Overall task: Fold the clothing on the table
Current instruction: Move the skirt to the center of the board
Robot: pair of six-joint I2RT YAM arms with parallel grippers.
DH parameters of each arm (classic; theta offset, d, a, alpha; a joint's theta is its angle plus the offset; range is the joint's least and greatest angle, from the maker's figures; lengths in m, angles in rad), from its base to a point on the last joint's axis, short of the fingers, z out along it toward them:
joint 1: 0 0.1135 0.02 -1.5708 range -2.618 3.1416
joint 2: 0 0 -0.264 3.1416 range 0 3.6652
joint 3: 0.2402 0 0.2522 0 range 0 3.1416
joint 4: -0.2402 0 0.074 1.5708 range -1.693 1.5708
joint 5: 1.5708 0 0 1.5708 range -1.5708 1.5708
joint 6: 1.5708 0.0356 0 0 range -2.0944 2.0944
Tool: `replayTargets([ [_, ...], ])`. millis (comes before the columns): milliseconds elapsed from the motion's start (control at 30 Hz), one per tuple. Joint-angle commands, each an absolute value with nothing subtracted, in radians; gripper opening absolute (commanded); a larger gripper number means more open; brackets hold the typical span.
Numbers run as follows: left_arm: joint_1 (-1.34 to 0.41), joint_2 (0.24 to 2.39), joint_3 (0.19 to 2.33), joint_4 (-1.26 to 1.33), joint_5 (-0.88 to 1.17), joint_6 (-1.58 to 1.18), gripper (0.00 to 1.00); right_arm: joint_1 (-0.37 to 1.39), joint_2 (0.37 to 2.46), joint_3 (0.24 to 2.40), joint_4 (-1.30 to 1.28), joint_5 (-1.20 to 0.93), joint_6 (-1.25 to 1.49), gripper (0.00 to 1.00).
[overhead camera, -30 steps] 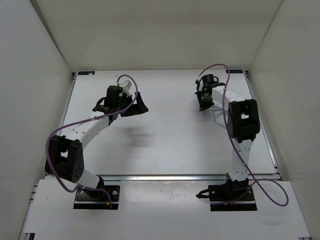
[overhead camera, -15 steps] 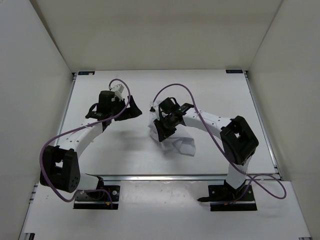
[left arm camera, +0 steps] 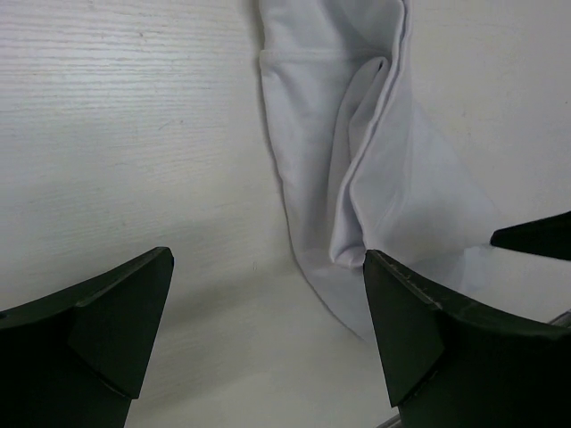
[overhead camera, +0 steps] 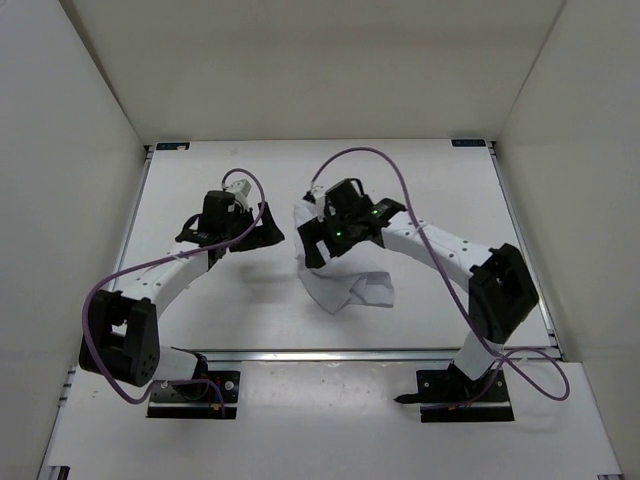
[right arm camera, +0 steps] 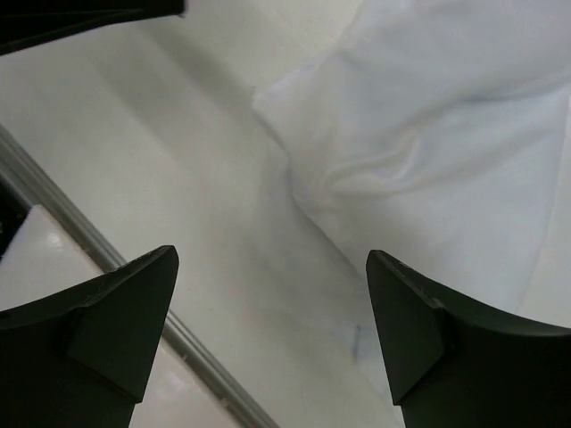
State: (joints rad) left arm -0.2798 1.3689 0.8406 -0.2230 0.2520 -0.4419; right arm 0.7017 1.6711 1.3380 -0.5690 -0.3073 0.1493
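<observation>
Shifted from far right to centre, right gripper (overhead camera: 322, 245), jaws now wide and empty, hangs over crumpled clothing (overhead camera: 350, 288) lying mid table (overhead camera: 200, 320), apparently just released; left gripper (overhead camera: 268, 228), also wide and empty, waits just left, likely for flattening.

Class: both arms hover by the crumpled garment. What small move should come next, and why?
Probably lower the right gripper onto the clothing and close on its nearest edge. Both it and the left gripper stand open and empty, and the clothing lies bunched on the table.
</observation>
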Motion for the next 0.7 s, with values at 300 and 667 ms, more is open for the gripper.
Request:
replayTargets([
  [300,-0.19,1.341,0.839,-0.285,0.173,-0.448,0.99,0.917,1.879,1.451,-0.529,0.205,0.026,0.86],
  [667,-0.172,1.358,0.816,-0.229,0.238,-0.472,0.99,0.867,1.997,1.569,-0.451,0.222,0.009,0.59],
])
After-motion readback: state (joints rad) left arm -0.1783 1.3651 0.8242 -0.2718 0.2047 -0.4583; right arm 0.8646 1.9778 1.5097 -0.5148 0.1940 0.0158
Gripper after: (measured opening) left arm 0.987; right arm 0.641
